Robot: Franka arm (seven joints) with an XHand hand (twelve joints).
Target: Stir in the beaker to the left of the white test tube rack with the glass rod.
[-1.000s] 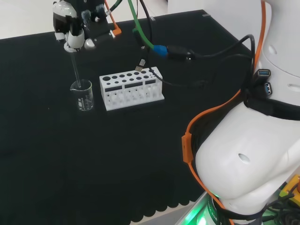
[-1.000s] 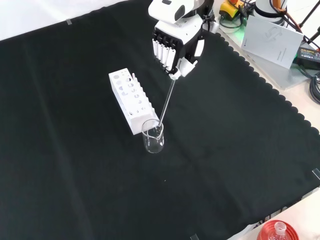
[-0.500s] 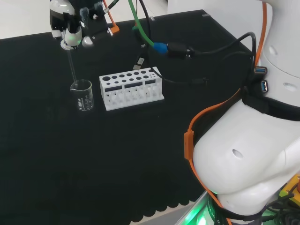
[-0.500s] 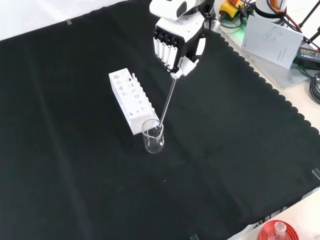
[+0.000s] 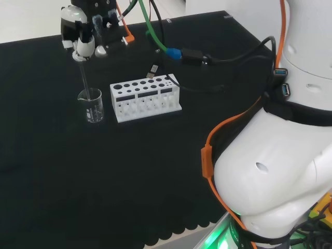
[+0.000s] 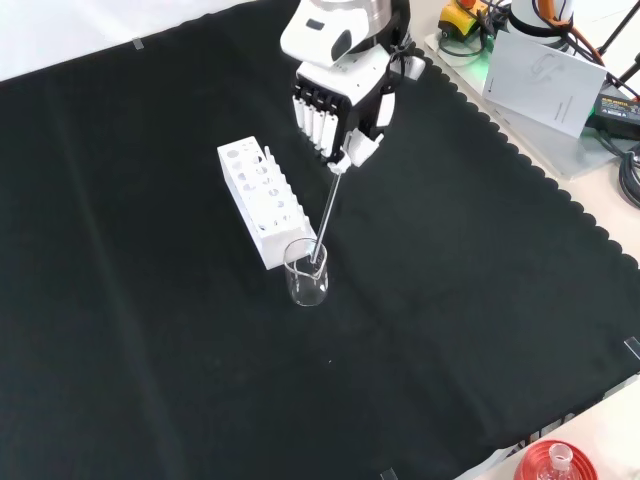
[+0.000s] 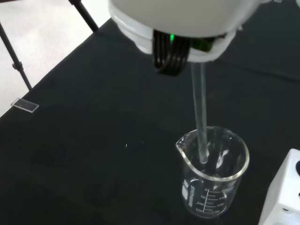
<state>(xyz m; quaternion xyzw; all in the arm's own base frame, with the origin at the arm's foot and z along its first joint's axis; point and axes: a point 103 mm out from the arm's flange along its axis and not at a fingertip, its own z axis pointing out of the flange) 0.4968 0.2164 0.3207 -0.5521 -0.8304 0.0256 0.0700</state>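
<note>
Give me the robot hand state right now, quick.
Robot hand: closed on the glass rod, whose lower end sits inside the beaker.

The beaker [image 7: 213,174] and the rod [image 7: 200,117] were clear, glossy glass. The rack [image 5: 144,97] looked like matt white plastic. The cloth [image 6: 150,330] was matt black fabric. The hand [image 6: 338,100] wore smooth black-and-white plastic shells.
</note>
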